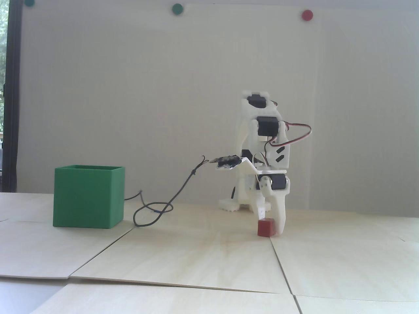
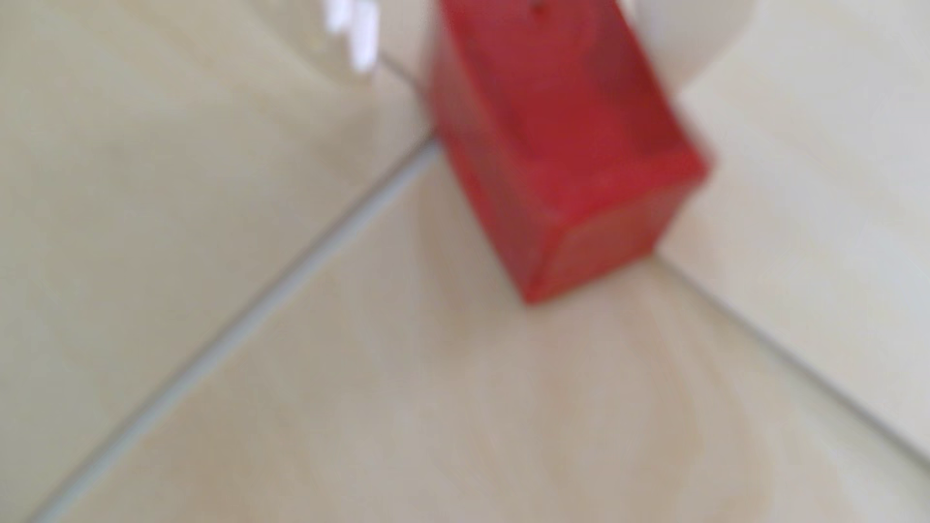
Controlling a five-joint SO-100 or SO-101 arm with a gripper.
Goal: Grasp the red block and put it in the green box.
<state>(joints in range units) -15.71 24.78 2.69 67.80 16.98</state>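
The red block [image 1: 265, 228] lies on the pale wood table, on a seam between panels. My white gripper [image 1: 270, 225] reaches down over it, the thin finger at the block's left top edge and the broad finger against its right side. In the blurred wrist view the red block [image 2: 563, 151] runs out from between the pale fingers [image 2: 699, 40] of the gripper [image 2: 548, 45], the right one at its side and the left one not yet touching it, so the gripper is still closing on it. The block's underside still touches the table. The green box [image 1: 88, 196] stands open-topped far to the left in the fixed view.
A thin black cable [image 1: 157, 209] loops on the table between the box and the arm's base [image 1: 244, 199], rising to the wrist camera board [image 1: 227, 162]. Seams divide the table panels [image 1: 196, 261]. A white wall with coloured dots stands behind.
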